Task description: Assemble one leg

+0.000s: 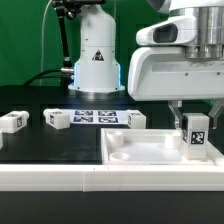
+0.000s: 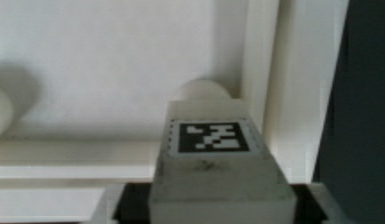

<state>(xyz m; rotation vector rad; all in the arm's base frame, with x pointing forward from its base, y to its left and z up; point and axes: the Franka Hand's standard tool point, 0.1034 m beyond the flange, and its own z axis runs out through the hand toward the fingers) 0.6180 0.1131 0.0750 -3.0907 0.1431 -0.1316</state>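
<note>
Exterior view: leg (image 1: pixel 196 134) upright (long axis vertical)

The black table (image 1: pixel 30 145) carries a large white recessed panel (image 1: pixel 140 150) directly under the gripper (image 1: pixel 196 128). Away from the gripper, toward the exterior view's left, lie four small white tagged blocks (image 1: pixel 12 121) (image 1: pixel 56 119) (image 1: pixel 134 119), well apart from one another. The flat marker board (image 1: pixel 95 117) lies between two of them.
</note>
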